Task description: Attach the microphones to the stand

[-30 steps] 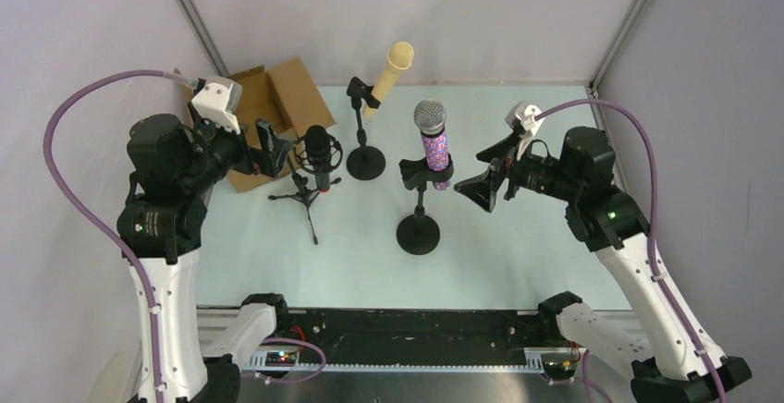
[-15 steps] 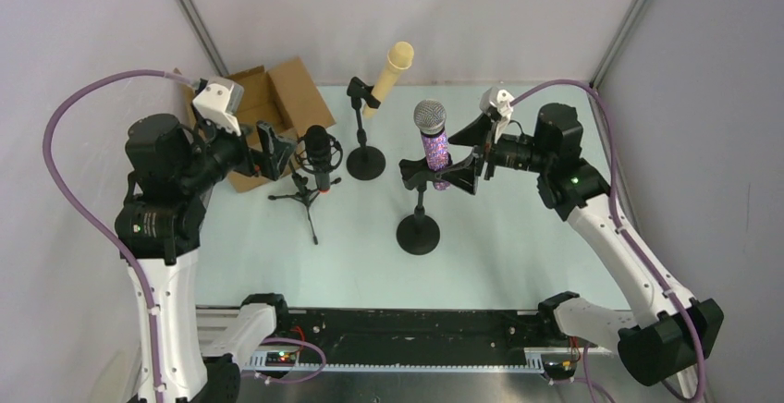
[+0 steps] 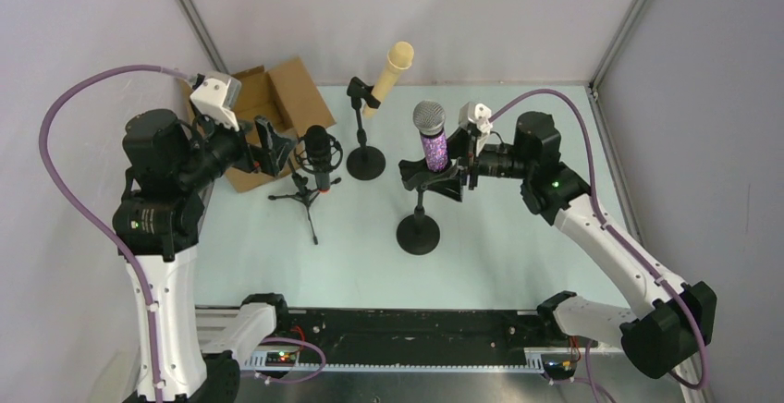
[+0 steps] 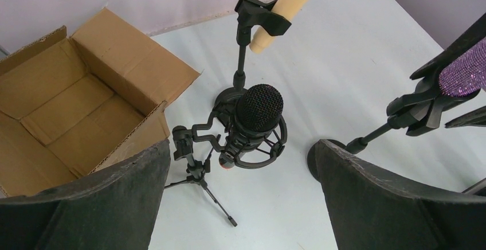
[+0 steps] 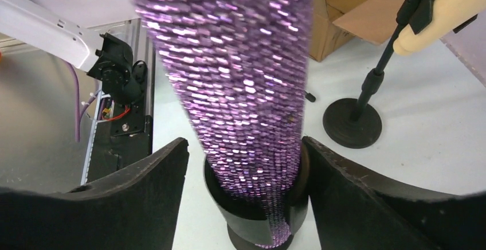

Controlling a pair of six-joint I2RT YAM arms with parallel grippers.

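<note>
The purple glitter microphone (image 3: 432, 140) stands in the clip of the middle round-base stand (image 3: 418, 233). My right gripper (image 3: 459, 170) is partly open and closing, its fingers on either side of the purple body (image 5: 240, 89). The cream-beige microphone (image 3: 388, 74) sits tilted in the clip of the far stand (image 3: 364, 161). The black microphone with orange end (image 3: 317, 152) hangs in a shock mount on a small tripod (image 3: 305, 198); it also shows in the left wrist view (image 4: 252, 121). My left gripper (image 3: 270, 150) is open and empty, left of the tripod.
An open cardboard box (image 3: 268, 107) lies at the back left, behind my left gripper. Walls close the table at the back and both sides. The arm bases and a black rail (image 3: 407, 329) run along the near edge.
My right gripper has swung left from right of the middle stand until its closing fingers straddle the purple microphone. The left arm has barely moved.
</note>
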